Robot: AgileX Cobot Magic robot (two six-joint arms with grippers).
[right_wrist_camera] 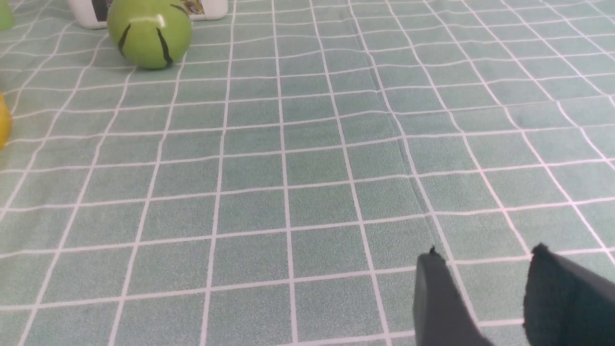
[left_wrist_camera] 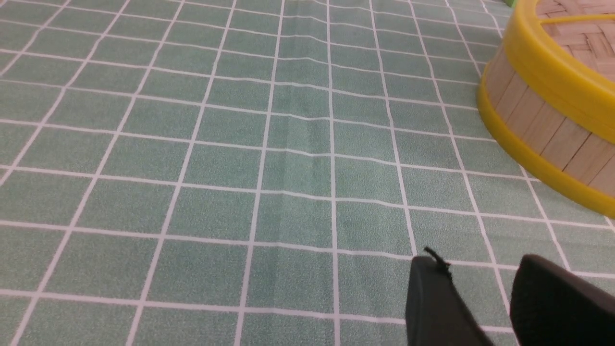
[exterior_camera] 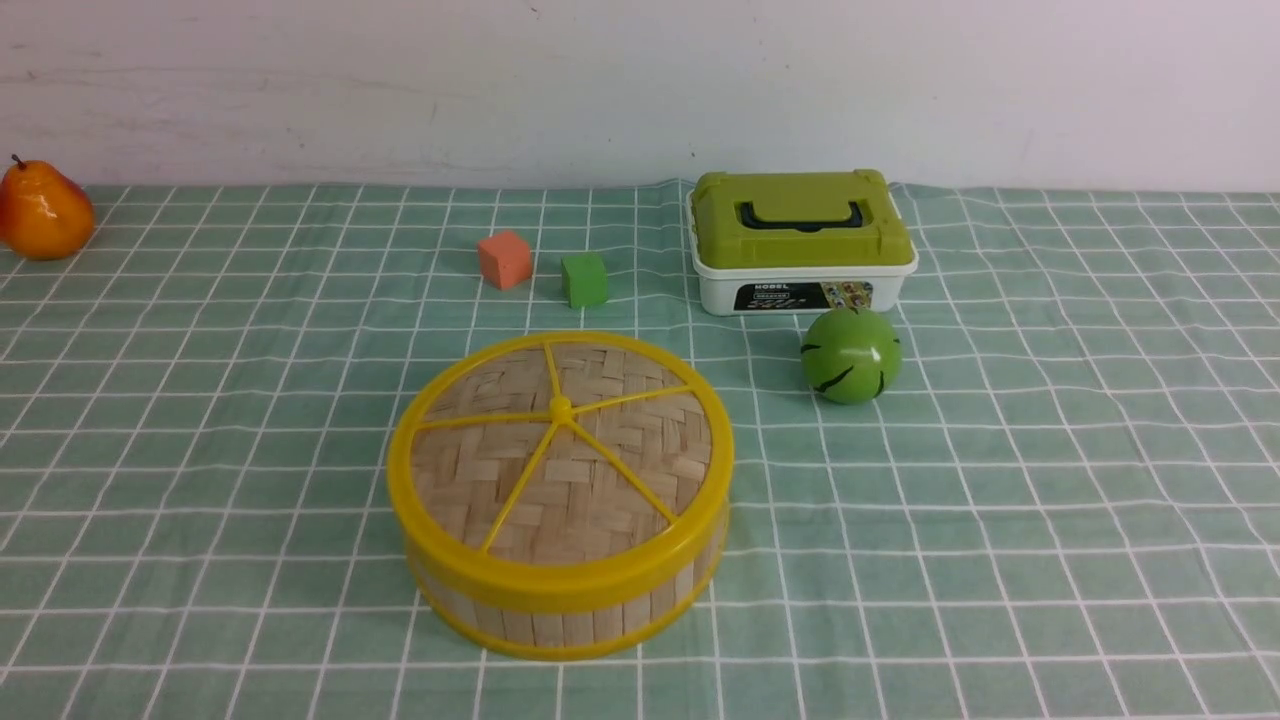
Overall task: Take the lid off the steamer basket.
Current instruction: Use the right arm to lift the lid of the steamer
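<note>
Found the lid (exterior_camera: 560, 440) still seated flat on the basket (exterior_camera: 560, 615) at the near middle of the tabletop (exterior_camera: 1050, 500), rim flush all round and small knob at the hub of five yellow spokes. Noted no gap between lid and basket on the sides in view.

Caught neither arm in the front view. Picked up the left pincer (left_wrist_camera: 480, 269) only through its own wrist camera: jaws parted, holding nothing, low over bare cloth to the left of the basket, near its wall but not touching. Picked up the right pincer (right_wrist_camera: 485, 259) the same way: jaws parted, holding nothing, low over bare cloth on the right, well apart from the lid.

Logged the bystanders farther back: a ball (exterior_camera: 851, 354) to the far right of the basket, a box (exterior_camera: 803, 240) just beyond the ball, an orange cube (exterior_camera: 504, 259) and a green cube (exterior_camera: 584, 279) side by side beyond the basket, a pear (exterior_camera: 42, 210) at the far left edge.

Judged the task not yet begun: no reach, no grip, no lift. Reckoned everything left to do: bring a pincer over the lid, close on the knob or the rim, raise the lid clear, set it down on open cloth without dragging the basket along.
</note>
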